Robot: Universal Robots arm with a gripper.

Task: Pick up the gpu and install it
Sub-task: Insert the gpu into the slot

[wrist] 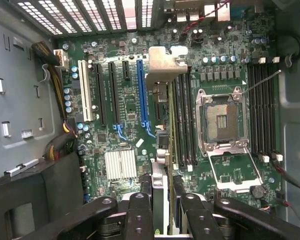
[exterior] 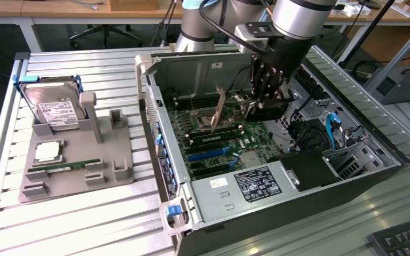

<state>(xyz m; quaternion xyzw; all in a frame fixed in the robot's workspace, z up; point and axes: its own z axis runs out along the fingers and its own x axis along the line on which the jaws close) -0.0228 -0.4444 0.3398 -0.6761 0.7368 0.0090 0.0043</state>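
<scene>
Farthest out to the exterior view's left of the claw, well apart from it, a grey holder tray (exterior: 102, 160) sits on the slatted metal table (exterior: 70, 224). A silver hard drive (exterior: 54, 109) with a white label stands on edge in it, a square processor chip (exterior: 48, 151) lies flat below that, and a narrow green RAM stick (exterior: 64, 167) lies nearer the tray's front edge.

Nearer the claw stands the open computer case (exterior: 212, 69), lying on its side with the motherboard (exterior: 212, 152) exposed.

The claw (exterior: 266, 98) hangs inside the case, over the board. Its fingers (wrist: 140, 215) are partly closed, clamped on the gpu (exterior: 220, 109), which it holds on edge, tilted slightly and clear above the board. In the wrist view the card (wrist: 168, 125) runs straight away from the fingers, seen edge-on, with its silver end bracket (wrist: 166, 62) at the far end. Below the card lie the long blue slot (wrist: 142, 95) and the black expansion slots (wrist: 112, 92) to one side, and the empty processor socket (wrist: 222, 120) to the other. Whether the card's lower edge touches any slot I cannot tell.

To the exterior view's right of the claw, blue cables (exterior: 331, 125) and a black drive cage (exterior: 312, 170) fill the case's end.
</scene>
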